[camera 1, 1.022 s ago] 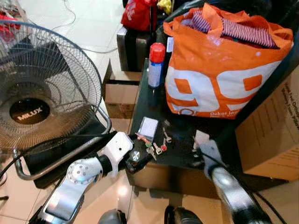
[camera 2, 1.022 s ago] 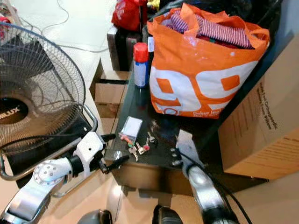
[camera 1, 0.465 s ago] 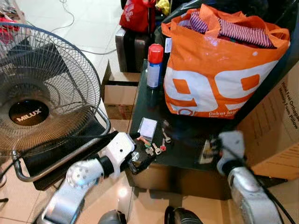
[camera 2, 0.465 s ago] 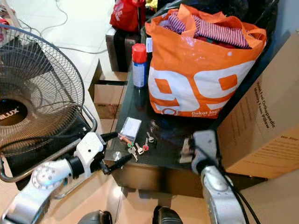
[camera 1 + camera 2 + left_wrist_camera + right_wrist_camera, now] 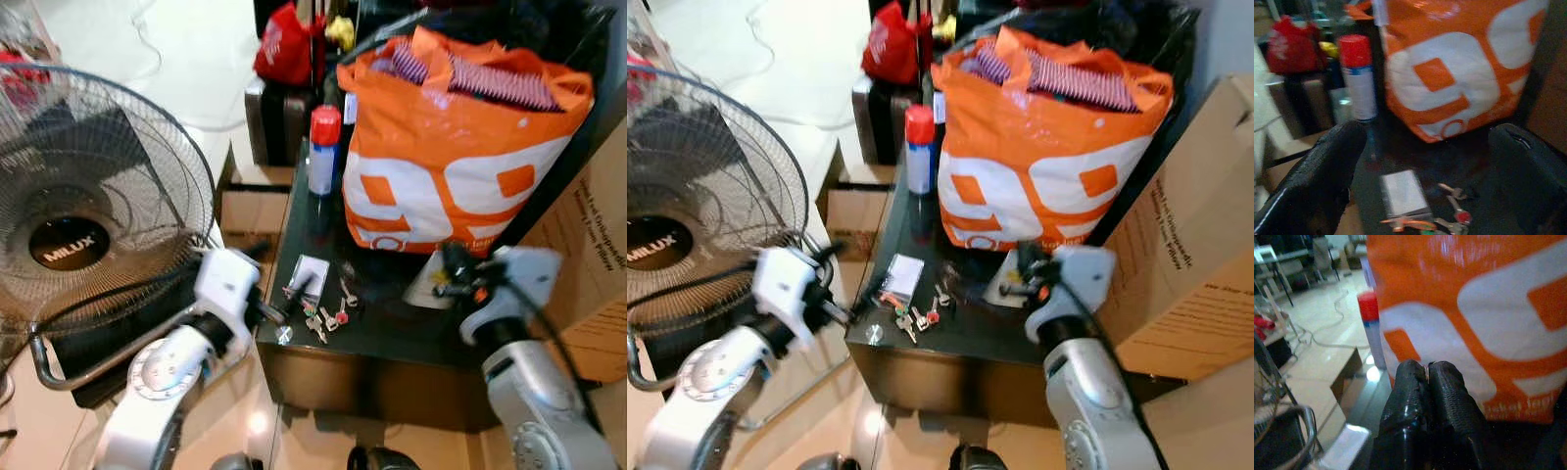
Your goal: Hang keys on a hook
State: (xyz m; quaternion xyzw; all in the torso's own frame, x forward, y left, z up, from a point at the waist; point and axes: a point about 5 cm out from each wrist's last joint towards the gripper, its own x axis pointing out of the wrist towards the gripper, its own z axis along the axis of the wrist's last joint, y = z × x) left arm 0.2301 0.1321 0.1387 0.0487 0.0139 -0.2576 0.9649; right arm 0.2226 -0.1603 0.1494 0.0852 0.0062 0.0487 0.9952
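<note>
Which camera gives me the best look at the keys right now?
The left eye view: the keys lie whole on the dark table, just beyond the open left gripper. The right eye view shows the same; the left wrist view cuts them off, blurred.

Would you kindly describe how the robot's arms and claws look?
Both arms are shiny silver tubes with round joints, white wrist housings and thin black cables. The left claw and right claw each have two long black fingers with a textured, rubbery surface.

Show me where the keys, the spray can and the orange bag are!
keys (image 5: pixel 323 318): left eye view, middle of the bunch.
spray can (image 5: pixel 323 152): left eye view, on its body below the red cap.
orange bag (image 5: pixel 1038 186): right eye view, printed front.
</note>
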